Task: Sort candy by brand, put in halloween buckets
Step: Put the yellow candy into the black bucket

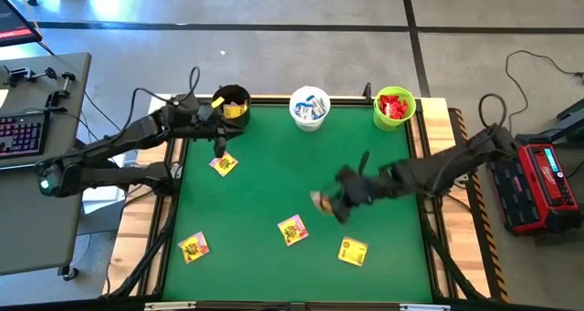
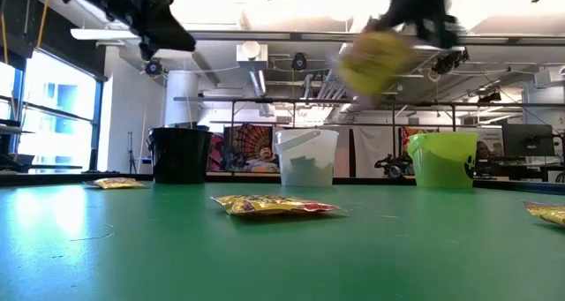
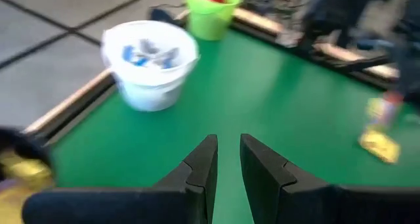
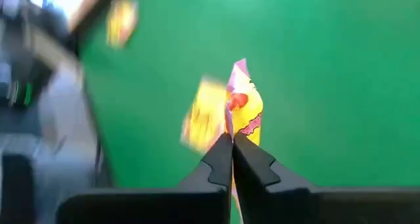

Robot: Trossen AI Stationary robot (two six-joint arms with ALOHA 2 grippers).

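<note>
Candy in small flat yellow wrapped packets lies scattered on the green worktop [image 1: 383,156]: one packet [image 1: 224,164] near the left edge towards the far side, one [image 1: 194,247] by the near-left corner, one [image 1: 292,229] in the middle of the near half, and one [image 1: 353,251] close to the near edge, right of centre. Along the far edge stand three small round plastic pails: a black bucket [image 1: 231,104] towards the far-left corner with yellow packets inside, a white bucket [image 1: 309,108] at the middle holding slim white-and-blue packets, and a lime green bucket [image 1: 394,107] towards the far-right corner holding red packets. The right gripper [image 1: 321,202] hangs above the middle of the worktop, jaws clamped together on the edge of a yellow packet with pink print [image 4: 244,109], which is lifted clear of the surface (in the low view it shows as a blurred yellow shape high above the buckets). The left gripper [image 1: 219,147] hovers over the far-left part of the worktop, just beside the black bucket and above the packet lying there; its jaws stand a narrow gap apart with nothing between them.
</note>
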